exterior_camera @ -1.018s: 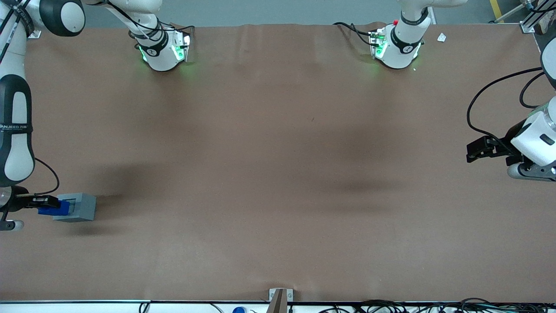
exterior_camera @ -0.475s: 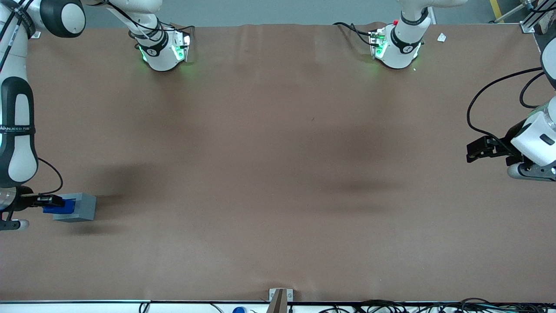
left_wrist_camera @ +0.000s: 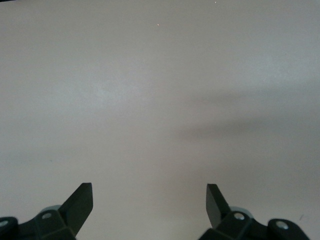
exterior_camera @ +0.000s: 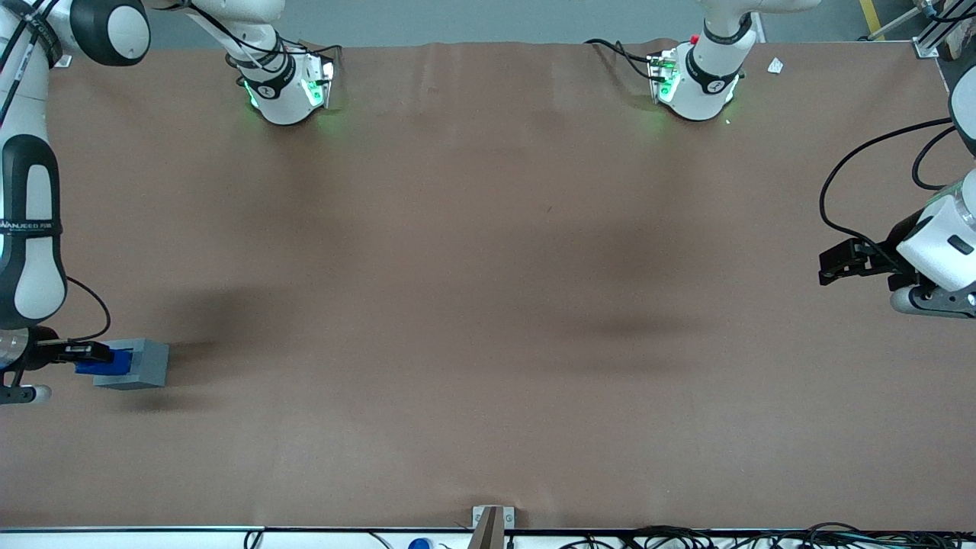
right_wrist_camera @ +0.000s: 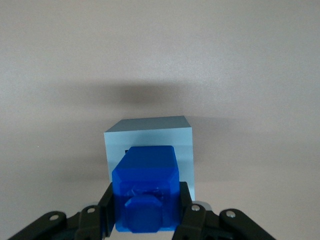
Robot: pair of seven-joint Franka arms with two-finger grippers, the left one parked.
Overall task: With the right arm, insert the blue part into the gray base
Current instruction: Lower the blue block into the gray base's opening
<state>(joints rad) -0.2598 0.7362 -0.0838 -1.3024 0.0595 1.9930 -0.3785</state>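
Observation:
The gray base (exterior_camera: 143, 364) sits on the brown table at the working arm's end, about midway in depth. The blue part (exterior_camera: 101, 362) is held at the base's top, over its recess. My right gripper (exterior_camera: 84, 354) is shut on the blue part, its black fingers pressing both sides of it. In the right wrist view the blue part (right_wrist_camera: 145, 187) sits between the fingers (right_wrist_camera: 106, 207) of the gripper (right_wrist_camera: 145, 212) and covers much of the light-blue-looking base (right_wrist_camera: 150, 132). The recess is hidden by the part.
The brown table mat (exterior_camera: 488, 305) stretches wide toward the parked arm's end. Two arm bases with green lights (exterior_camera: 286, 88) (exterior_camera: 694, 84) stand farthest from the front camera. A small bracket (exterior_camera: 492, 522) sits at the near edge.
The gripper with the blue part moved slightly right in the front view and settled at the base's top during the first half second. Since then nothing has visibly moved.

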